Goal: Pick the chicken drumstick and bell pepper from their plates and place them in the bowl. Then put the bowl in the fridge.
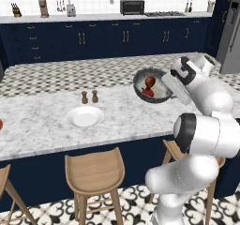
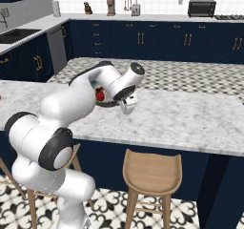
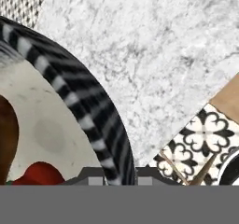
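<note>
food: chicken drumstick [image 1: 150, 82] and bell pepper [image 1: 148, 92] both in bowl [image 1: 161, 95]
claw: my claw [image 3: 119, 175] pinching bowl rim, lifted off tabletop [image 1: 42, 121]
left: fridge [image 1: 231, 36], upper right

Two shakers [image 1: 89, 97] stand on the marble counter [image 1: 42, 121] above wooden stools [image 1: 94, 170].

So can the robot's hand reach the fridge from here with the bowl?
Probably not yet. The gripper holds the bowl by its rim above the counter, and the fridge stands far off past the counter's end, so the base likely must drive closer.
</note>
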